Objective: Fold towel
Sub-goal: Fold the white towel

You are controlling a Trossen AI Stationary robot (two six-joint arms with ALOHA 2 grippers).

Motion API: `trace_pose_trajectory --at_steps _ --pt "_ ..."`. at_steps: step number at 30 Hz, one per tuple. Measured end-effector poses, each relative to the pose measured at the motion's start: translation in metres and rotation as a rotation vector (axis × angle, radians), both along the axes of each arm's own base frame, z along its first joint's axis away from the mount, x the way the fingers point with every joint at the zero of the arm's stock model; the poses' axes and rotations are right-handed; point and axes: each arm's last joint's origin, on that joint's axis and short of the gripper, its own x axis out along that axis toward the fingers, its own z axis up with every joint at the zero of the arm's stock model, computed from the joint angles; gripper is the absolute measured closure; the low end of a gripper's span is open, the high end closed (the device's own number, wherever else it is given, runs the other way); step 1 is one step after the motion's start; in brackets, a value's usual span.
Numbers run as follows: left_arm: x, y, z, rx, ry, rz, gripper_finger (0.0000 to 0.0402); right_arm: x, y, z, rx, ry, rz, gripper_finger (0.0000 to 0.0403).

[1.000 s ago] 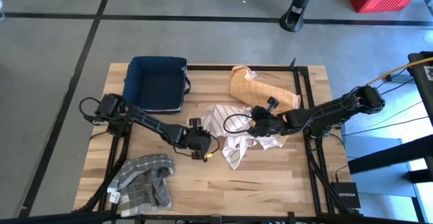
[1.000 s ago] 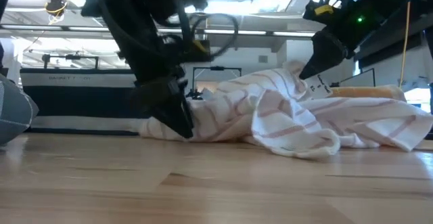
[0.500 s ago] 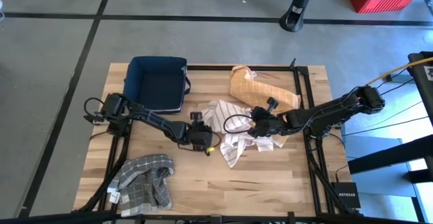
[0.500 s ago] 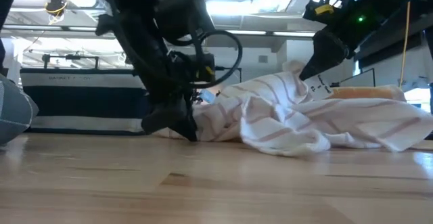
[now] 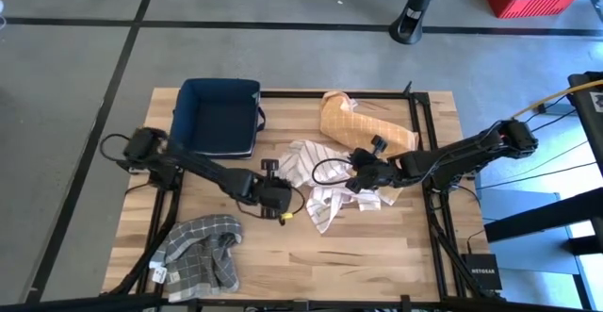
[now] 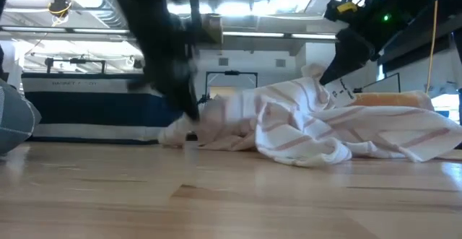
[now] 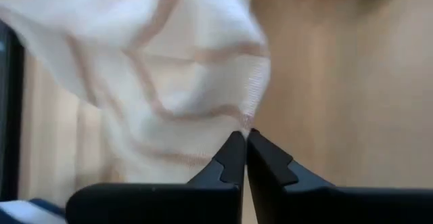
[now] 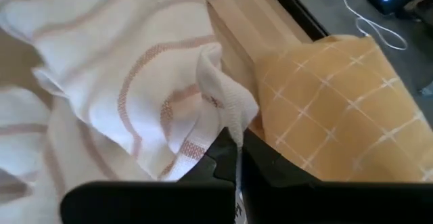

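Towel (image 5: 325, 185), white with pale red stripes, lies crumpled mid-table between the two arms; judged light, limp and prone to bunching, so best taken by an edge or corner and drawn out flat, not grabbed mid-heap. Left gripper (image 7: 244, 143) is fully closed, its tips pinching the towel's hem at the left side of the heap. Right gripper (image 8: 238, 158) is likewise closed, clamped on a raised fold at the right side, near the yellow checked cloth (image 5: 363, 122).

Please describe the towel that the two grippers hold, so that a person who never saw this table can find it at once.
On the wooden table, look in the middle, between the two dark arms. There lies a crumpled white towel with thin reddish stripes. The grey checked cloth and the yellow checked cloth both lie apart and have grids, not stripes.
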Motion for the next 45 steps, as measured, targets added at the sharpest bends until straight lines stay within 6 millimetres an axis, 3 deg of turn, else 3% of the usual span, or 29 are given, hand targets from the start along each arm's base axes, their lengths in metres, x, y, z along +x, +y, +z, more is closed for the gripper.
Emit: trace_pose_trajectory --at_steps 5,10,14,18,21,23,28,36,41,45 --pt "-0.019 -0.018 0.077 -0.127 -0.077 -0.049 0.0401 -0.006 0.008 0.033 0.01 -0.086 0.094 0.0396" --pt "-0.049 -0.016 0.145 -0.182 -0.177 -0.052 0.0401 -0.019 0.011 0.085 -0.02 -0.199 0.195 0.0396" --pt "-0.072 -0.003 0.178 -0.186 -0.27 -0.034 0.0401 -0.03 0.007 0.126 -0.054 -0.302 0.238 0.0396" --pt "-0.084 0.012 0.187 -0.106 -0.325 0.048 0.0401 -0.036 0.004 0.147 -0.118 -0.344 0.225 0.0396" --pt "-0.082 0.016 0.176 -0.091 -0.315 0.08 0.0401 -0.036 0.005 0.143 -0.116 -0.331 0.227 0.0396" --pt "-0.077 0.016 0.158 -0.092 -0.273 0.084 0.0401 -0.033 0.006 0.129 -0.092 -0.292 0.228 0.0398" --pt "-0.061 0.01 0.098 -0.11 -0.216 0.098 0.0401 -0.031 0.007 0.075 -0.025 -0.177 0.19 0.0399" --pt "-0.027 0.0 0.02 -0.151 -0.24 0.07 0.04 -0.05 0.001 -0.003 0.057 -0.048 0.044 0.04" --pt "-0.01 0.003 -0.012 -0.112 -0.177 0.069 0.0394 -0.058 -0.001 -0.021 0.067 -0.021 0.002 0.04" --pt "-0.006 0.007 -0.017 -0.088 -0.123 0.052 0.035 -0.059 -0.002 -0.024 0.054 -0.021 -0.015 0.04"
